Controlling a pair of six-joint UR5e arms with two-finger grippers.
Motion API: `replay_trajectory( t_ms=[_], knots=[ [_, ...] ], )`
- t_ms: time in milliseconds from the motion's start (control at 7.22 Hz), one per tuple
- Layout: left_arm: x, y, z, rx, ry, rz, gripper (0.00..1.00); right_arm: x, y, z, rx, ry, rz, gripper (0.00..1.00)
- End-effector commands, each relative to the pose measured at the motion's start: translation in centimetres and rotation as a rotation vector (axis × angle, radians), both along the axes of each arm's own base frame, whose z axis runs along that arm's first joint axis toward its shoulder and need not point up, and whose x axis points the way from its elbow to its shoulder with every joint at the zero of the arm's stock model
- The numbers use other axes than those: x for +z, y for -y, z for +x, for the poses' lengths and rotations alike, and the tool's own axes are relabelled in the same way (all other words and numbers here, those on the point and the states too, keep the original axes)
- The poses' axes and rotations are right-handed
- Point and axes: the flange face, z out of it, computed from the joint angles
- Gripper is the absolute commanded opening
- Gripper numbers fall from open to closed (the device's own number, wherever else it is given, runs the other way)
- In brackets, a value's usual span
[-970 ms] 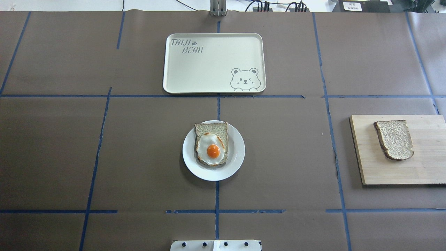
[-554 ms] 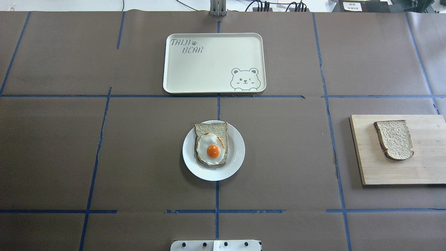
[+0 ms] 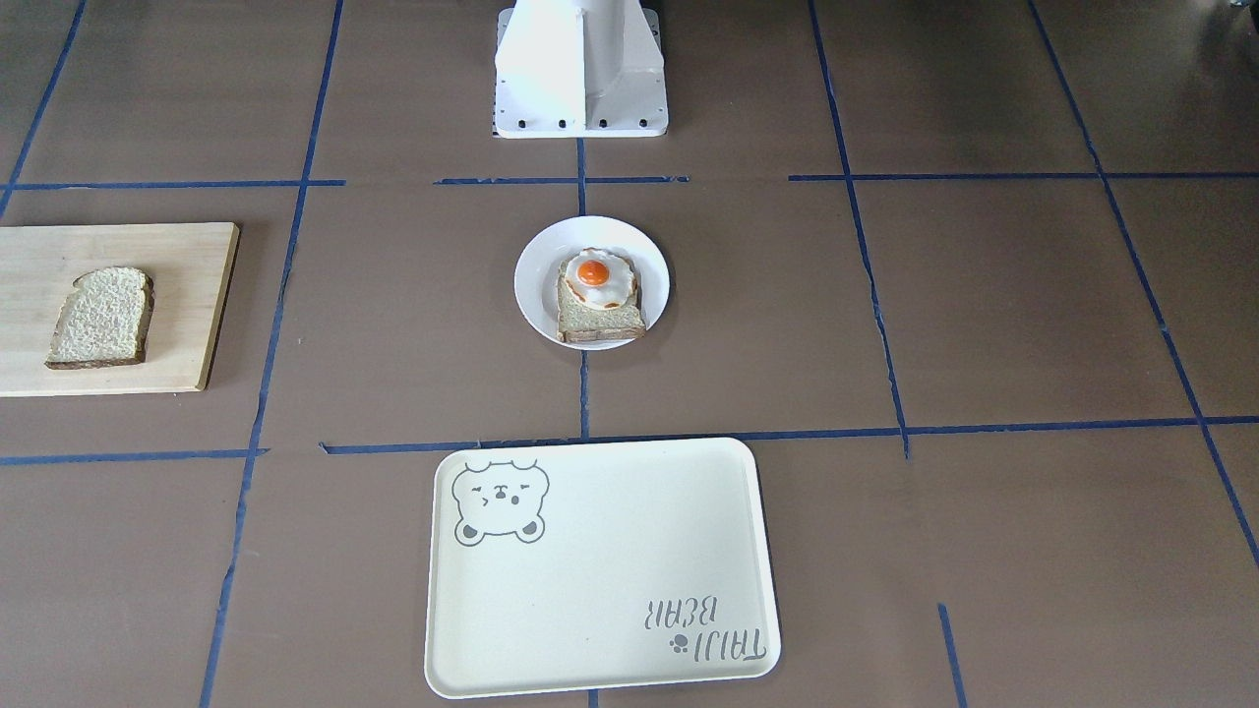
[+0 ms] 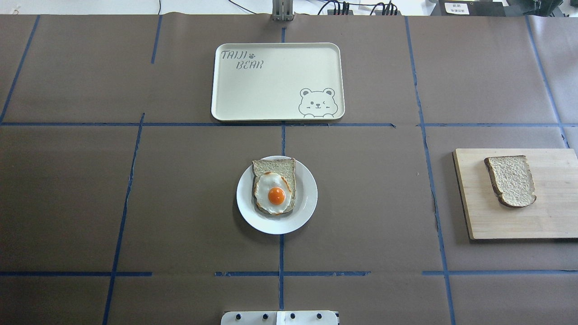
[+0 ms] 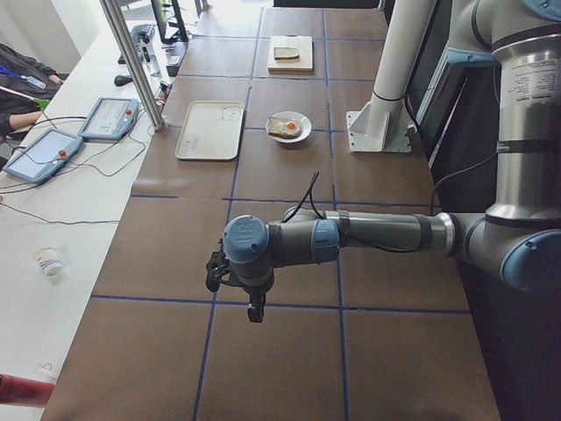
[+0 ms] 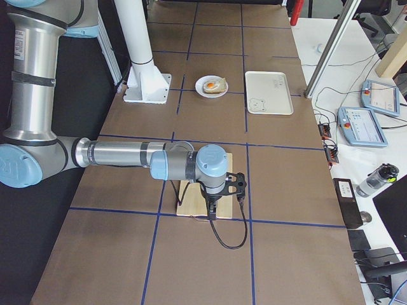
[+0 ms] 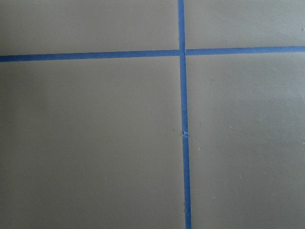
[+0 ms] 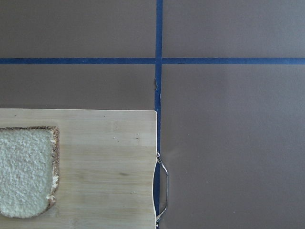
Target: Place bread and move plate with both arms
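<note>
Sitting flat on the wooden board (image 4: pixel 555 216) at the robot's right end of the table (image 4: pixel 67 203), the bread (image 4: pixel 511 180) lies bare face up, well apart from the plate (image 4: pixel 246 205). Plate is at table centre, just in front of the robot base, and carries the egg-topped slice (image 4: pixel 274 187). Tray (image 4: pixel 271 81) lies beyond the plate on the far side, not touching it. Neither arm shows in the overhead or front view. Left arm (image 5: pixel 377 232) reaches out level over the table's left end, left gripper (image 5: pixel 255 309) pointing down above bare cover; its wrist camera sees only brown cover and a cross of blue tape (image 7: pixel 182 52). Right arm (image 6: pixel 121 154) reaches out level at the opposite end, right gripper (image 6: pixel 212 213) pointing down over an edge of the board; its wrist camera catches the board's corner and part of the bread at lower left. Both grippers show only in the side views, so I cannot tell whether the fingers are spread or pressed together. Nothing is held that I can see.
</note>
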Motion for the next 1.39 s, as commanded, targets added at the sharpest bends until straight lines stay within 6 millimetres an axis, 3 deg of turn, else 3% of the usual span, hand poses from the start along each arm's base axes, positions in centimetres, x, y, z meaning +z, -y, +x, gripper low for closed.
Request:
replay_trajectory(
  t_ms=[0, 139, 277, 554, 693, 831, 1247],
  knots=[
    [-0.1, 0.1, 0.0, -0.002, 0.0, -0.001, 1.0, 0.4, 0.1, -0.1, 0.008, 0.005, -0.019, 1.0],
    [-0.2, 0.1, 0.0, -0.003, -0.002, -0.002, 1.0, -0.9, 1.7, -0.1, 0.007, 0.004, 0.014, 1.0],
    [-0.3, 0.1, 0.0, -0.006, -0.005, -0.001, 1.0, -3.8, 4.0, 0.1, 0.01, 0.004, 0.067, 1.0],
    [-0.2, 0.0, 0.1, -0.006, -0.008, -0.003, 1.0, -2.6, 3.6, -0.1, 0.015, 0.012, 0.041, 1.0],
    [-0.1, -0.1, 0.1, -0.006, -0.008, -0.005, 1.0, -2.4, 3.1, -1.3, 0.05, 0.016, -0.001, 1.0],
    [-0.1, -0.1, 0.1, -0.006, -0.009, -0.005, 1.0, -1.9, 2.0, -4.4, 0.078, 0.027, 0.014, 1.0],
    [-0.6, -0.1, 0.1, -0.006, -0.009, 0.006, 1.0, -2.7, -0.1, -16.2, 0.097, 0.059, -0.012, 1.0]
  ],
)
